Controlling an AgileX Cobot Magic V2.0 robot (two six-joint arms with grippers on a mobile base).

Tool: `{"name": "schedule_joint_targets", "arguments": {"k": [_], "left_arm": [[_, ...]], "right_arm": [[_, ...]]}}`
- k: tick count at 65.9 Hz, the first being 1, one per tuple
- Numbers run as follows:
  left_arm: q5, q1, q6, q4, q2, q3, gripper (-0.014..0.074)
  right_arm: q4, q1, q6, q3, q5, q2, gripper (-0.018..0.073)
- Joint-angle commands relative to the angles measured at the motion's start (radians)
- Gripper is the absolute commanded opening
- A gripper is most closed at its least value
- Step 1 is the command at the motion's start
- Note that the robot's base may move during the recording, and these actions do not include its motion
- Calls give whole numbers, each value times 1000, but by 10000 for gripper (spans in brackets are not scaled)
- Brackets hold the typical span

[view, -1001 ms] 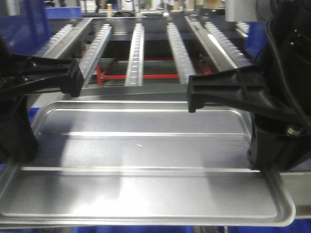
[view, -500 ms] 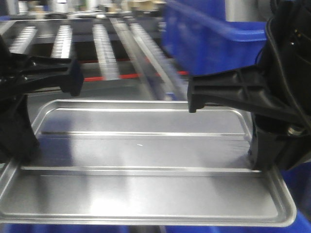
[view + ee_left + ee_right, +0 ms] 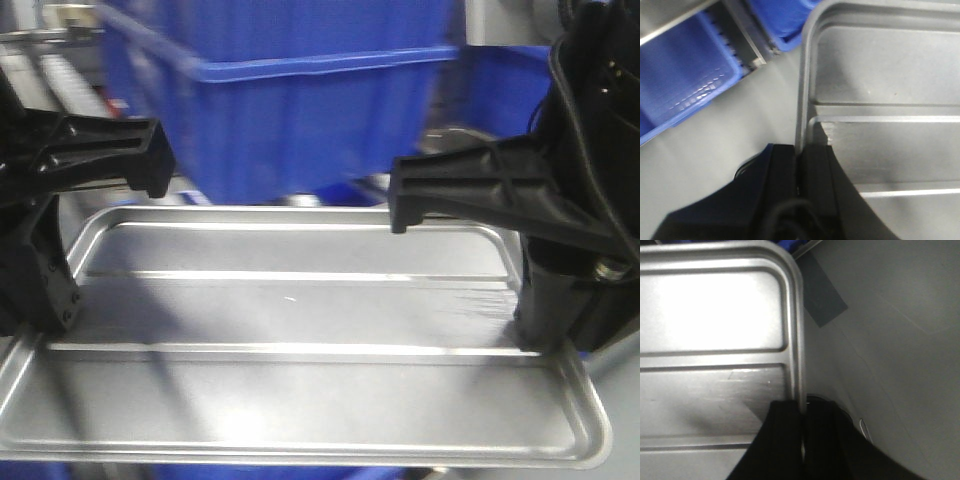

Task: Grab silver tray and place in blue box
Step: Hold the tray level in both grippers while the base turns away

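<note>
The silver tray [image 3: 290, 330] is held level in the air between my two arms and fills the lower front view. My left gripper [image 3: 800, 155] is shut on the tray's left rim [image 3: 801, 100]. My right gripper [image 3: 802, 412] is shut on the tray's right rim [image 3: 799, 340]. The tray's two long ridges run across its recessed centre. A large blue box [image 3: 290, 100] stands just beyond the tray's far edge, its lipped rim at tray height or above.
Grey floor [image 3: 890, 340] lies below the tray on the right. In the left wrist view smaller blue bins [image 3: 685, 85] sit on a metal rack below and to the left. A roller rail [image 3: 40, 60] shows at the far left.
The whole view has swung right with the tray held still in both grippers. The roller conveyor has slid off to the left and the blue box now fills the background.
</note>
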Motion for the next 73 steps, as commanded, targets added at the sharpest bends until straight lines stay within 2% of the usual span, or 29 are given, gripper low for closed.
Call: {"name": "schedule_joint_targets", "arguments": {"k": [1,73], "left_arm": [[1,-8,3,28,-28,-25,-104],[1,-8,3,28,-28,-25,-104]], "right_arm": [[-53,-1,-6,-25,22,-31,48],[-53,-1,-6,-25,24,-31,48]]}}
